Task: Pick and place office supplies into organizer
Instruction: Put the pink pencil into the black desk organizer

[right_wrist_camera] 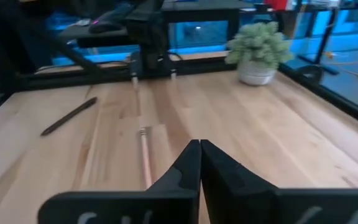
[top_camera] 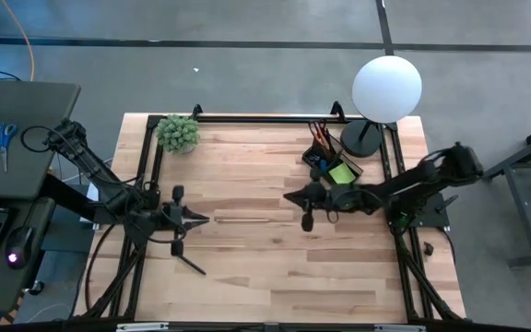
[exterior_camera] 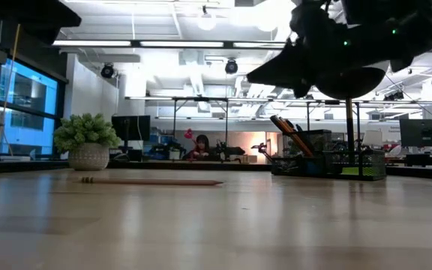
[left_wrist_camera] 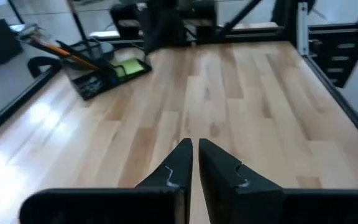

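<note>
Left gripper (top_camera: 203, 219): fingers nearly together, a thin slit between the tips in the left wrist view (left_wrist_camera: 195, 149), nothing held. It hangs over bare wood well apart from the organizer (top_camera: 332, 160), on the plant's side of the table.

Right gripper (top_camera: 289, 196): fingers pressed together, holding nothing; right wrist view shows the tips meeting (right_wrist_camera: 199, 147). It sits just beside the organizer, on the side facing the table's middle.

Wooden pencil (top_camera: 240, 219): lies flat on the table between the two grippers, well clear of the organizer. The right wrist view shows it lengthwise just ahead of the tips (right_wrist_camera: 145, 158); the low view shows its full length (exterior_camera: 153, 181). The left wrist view does not catch it.

Black pen (top_camera: 190, 265): on the table beside the left gripper, far from the organizer. It appears as a dark stick in the right wrist view (right_wrist_camera: 69, 116).

Organizer: stands next to the lamp's black base (top_camera: 362, 138). The high view shows the lime-green sticky-note pad (top_camera: 342, 172) in the compartment nearest the right gripper, and orange pencils (top_camera: 319, 135) leaning out of the far end. The low view shows the pencils' slant (exterior_camera: 291, 135) and a strip of the lime-green pad.

Potted plant (top_camera: 179, 133): at the far table corner, opposite the organizer.
</note>
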